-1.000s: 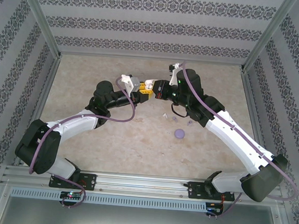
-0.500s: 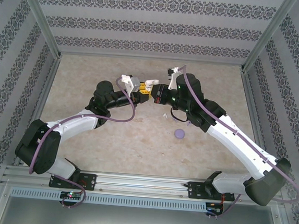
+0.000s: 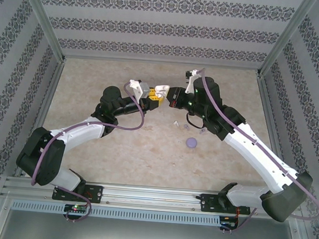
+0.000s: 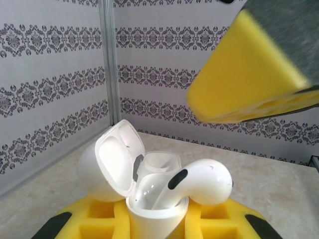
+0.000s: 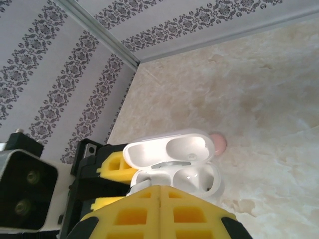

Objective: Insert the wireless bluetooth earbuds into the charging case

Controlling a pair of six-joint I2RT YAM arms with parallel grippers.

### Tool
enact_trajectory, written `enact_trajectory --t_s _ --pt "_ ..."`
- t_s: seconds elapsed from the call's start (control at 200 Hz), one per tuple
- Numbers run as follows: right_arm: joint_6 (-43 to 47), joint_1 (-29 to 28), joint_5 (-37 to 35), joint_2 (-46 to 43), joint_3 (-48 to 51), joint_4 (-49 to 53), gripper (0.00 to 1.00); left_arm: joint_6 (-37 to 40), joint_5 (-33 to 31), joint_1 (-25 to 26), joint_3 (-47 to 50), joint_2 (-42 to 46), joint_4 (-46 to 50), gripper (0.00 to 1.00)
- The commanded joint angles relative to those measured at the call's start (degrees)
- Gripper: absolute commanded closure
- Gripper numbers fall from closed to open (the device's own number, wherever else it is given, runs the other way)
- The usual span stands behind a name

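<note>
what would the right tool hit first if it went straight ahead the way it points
Most likely the open charging case, held in the left tool, directly ahead of the right tool; the gap looks small, though depth is unclear.

You have the case [image 4: 149, 216] clamped between the left gripper's [image 4: 154, 224] fingers, above the table [image 3: 118, 144]. Its lid [image 4: 117, 159] stands open at the case's left. An earbud [image 4: 204, 181] sits in the case, head leaning over its right rim. The right gripper [image 5: 159, 191], fingers together, hangs just right of the case. Nearer you and right of the case, a loose earbud [image 3: 176, 123] and a round purple disc lie on the table.
</note>
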State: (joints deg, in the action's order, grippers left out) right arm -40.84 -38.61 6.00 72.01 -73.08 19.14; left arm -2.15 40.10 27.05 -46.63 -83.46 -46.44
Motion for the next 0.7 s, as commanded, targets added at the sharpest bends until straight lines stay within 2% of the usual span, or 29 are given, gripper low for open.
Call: enact_trajectory --t_s 0.0,0.285,0.699 --pt "-1.0 -1.7 1.7 -2.3 1.0 1.1 1.0 -1.2 0.9 0.8 -1.9 -0.8 -3.3 1.0" --pt "-1.3 -4.2 1.8 -1.7 2.7 0.9 1.0 -0.8 0.9 0.8 -2.2 -0.7 -3.0 1.0" --pt "-0.7 -3.1 1.3 1.2 1.2 0.5 1.0 -0.8 1.4 0.8 -1.9 0.0 -3.0 1.0"
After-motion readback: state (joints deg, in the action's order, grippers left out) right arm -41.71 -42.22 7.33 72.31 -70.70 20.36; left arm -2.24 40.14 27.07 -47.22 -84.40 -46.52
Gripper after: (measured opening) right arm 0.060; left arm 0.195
